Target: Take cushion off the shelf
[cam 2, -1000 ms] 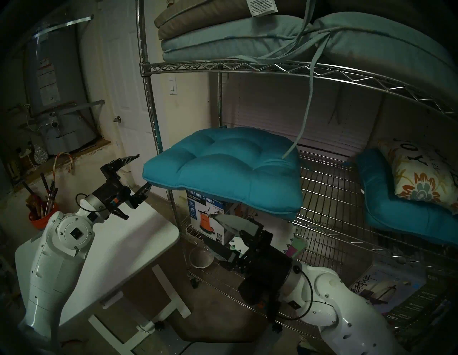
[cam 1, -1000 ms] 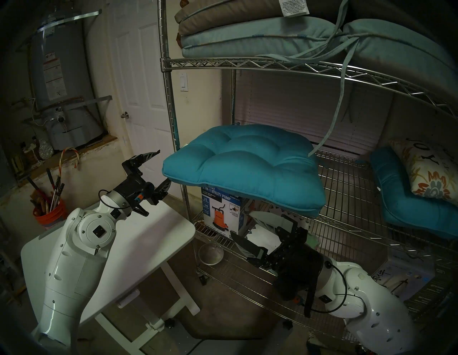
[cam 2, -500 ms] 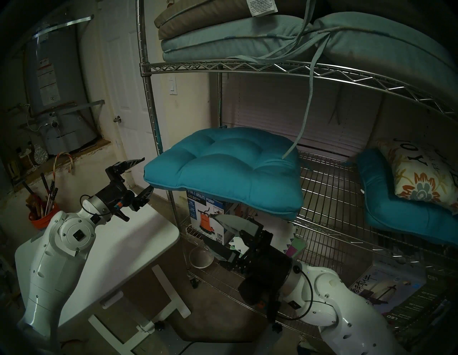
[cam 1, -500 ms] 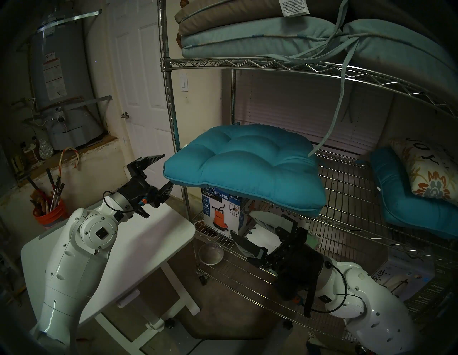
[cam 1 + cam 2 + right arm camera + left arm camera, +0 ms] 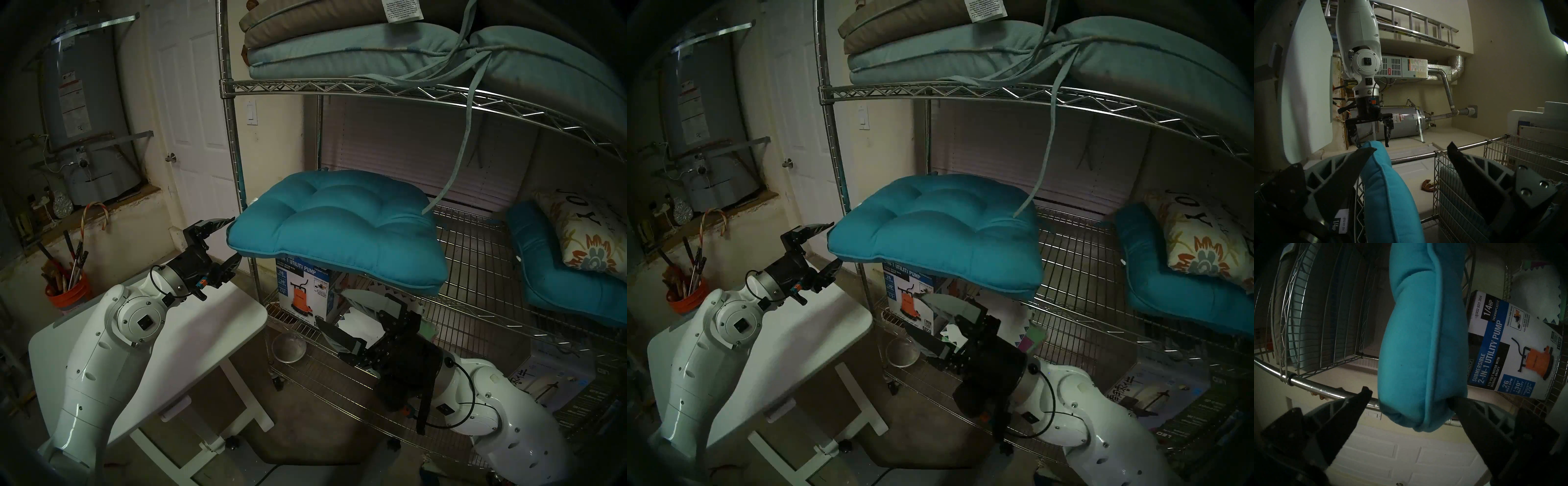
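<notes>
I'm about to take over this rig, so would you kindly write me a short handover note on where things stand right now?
Left gripper: open, jaws straddling the near left corner of the cushion, one above and one below; not closed on it.
Right gripper: open, empty, low in front of the shelf, under the cushion's front edge.
Cushion: on the middle tier, its front and left edges overhanging.
Done: left approach to the corner.
Left: close on the cushion, pull it clear of the shelf, probably onto the white table beside it.
</notes>
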Controlling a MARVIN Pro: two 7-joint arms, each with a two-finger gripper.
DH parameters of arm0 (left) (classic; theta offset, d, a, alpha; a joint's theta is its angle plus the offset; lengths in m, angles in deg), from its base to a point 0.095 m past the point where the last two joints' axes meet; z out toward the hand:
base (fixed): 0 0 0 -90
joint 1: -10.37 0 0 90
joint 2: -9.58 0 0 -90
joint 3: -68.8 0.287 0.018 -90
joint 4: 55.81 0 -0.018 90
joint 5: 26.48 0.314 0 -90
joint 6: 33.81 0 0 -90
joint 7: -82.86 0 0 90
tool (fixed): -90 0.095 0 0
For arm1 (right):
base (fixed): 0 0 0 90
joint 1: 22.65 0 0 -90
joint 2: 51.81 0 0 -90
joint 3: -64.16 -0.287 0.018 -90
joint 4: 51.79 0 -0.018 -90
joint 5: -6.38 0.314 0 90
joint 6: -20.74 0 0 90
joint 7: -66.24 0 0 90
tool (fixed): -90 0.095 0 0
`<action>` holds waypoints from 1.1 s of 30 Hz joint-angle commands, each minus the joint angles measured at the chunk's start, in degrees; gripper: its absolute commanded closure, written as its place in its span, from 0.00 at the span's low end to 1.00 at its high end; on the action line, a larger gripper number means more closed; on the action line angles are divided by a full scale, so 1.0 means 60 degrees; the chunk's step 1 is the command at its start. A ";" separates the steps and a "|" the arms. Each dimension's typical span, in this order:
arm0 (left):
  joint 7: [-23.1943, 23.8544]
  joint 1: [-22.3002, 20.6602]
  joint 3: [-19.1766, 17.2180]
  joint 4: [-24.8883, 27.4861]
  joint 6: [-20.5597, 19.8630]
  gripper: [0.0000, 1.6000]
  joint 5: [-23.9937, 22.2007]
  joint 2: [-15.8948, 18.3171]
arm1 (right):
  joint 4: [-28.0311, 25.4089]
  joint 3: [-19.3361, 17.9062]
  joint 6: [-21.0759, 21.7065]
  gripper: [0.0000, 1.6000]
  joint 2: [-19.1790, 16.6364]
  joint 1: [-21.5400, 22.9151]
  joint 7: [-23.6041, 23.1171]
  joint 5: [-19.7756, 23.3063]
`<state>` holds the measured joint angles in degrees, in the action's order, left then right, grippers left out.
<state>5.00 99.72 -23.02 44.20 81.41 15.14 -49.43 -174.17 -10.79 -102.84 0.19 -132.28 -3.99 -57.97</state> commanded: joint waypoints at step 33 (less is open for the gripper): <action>-0.0719 0.0322 -0.1067 0.0293 0.0595 1.00 -0.0174 -0.0066 | -0.0170 0.0016 -0.0017 0.00 0.0018 0.0002 0.0038 0.0002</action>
<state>1.47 101.54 -27.21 44.15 84.85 15.50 -50.14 -174.17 -10.79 -102.84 0.19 -132.28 -4.00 -57.97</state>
